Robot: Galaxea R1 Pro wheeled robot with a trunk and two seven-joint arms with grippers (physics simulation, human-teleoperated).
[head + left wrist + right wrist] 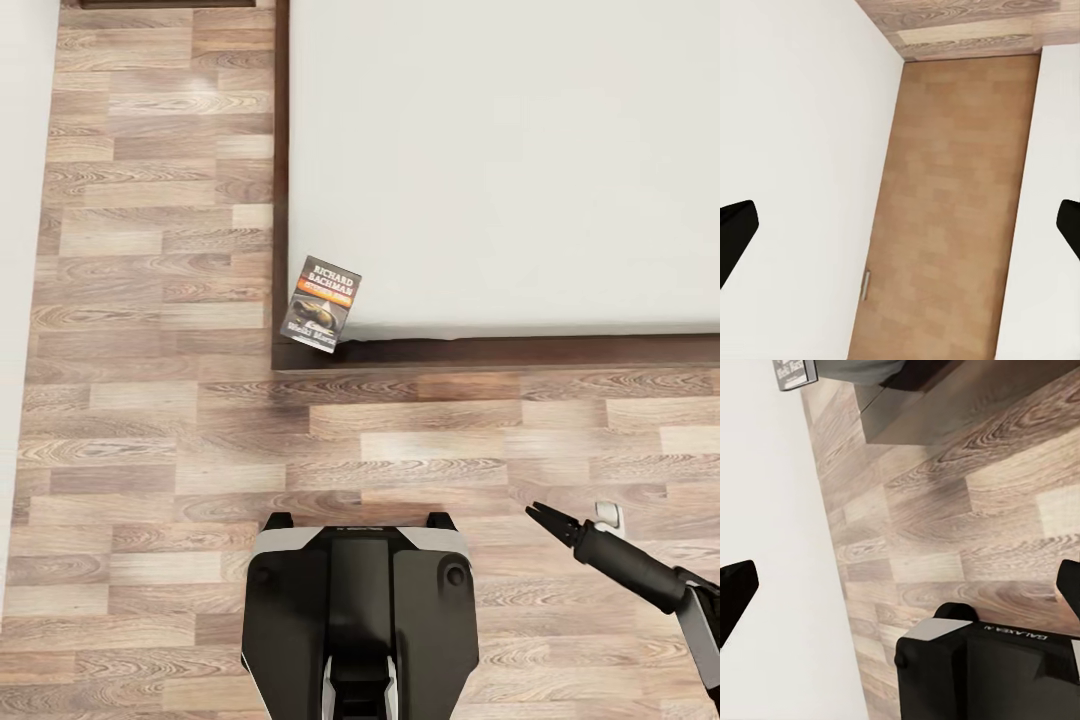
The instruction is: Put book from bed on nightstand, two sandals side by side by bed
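The book (pixel 322 304) lies at the near left corner of the bed (pixel 500 150), hanging a little over the dark frame; its dark cover reads RICHARD BACHMAN above an orange band. In the right wrist view the book (pixel 795 371) sits at the picture's edge, far from the fingers. My right gripper (pixel 541 515) hovers low over the floor at the lower right, well short of the bed, and the right gripper (pixel 900 589) is open and empty. My left gripper (pixel 900 229) is open too, facing a wall and a door. The sandals are out of view.
Wood plank floor (pixel 150 420) runs between the bed and a white wall (pixel 15 300) on the left. A dark brown edge (pixel 165 3) shows at the far end of that strip. My black base (pixel 360 610) stands before the bed's foot. A brown door (pixel 952 210) is seen by the left wrist.
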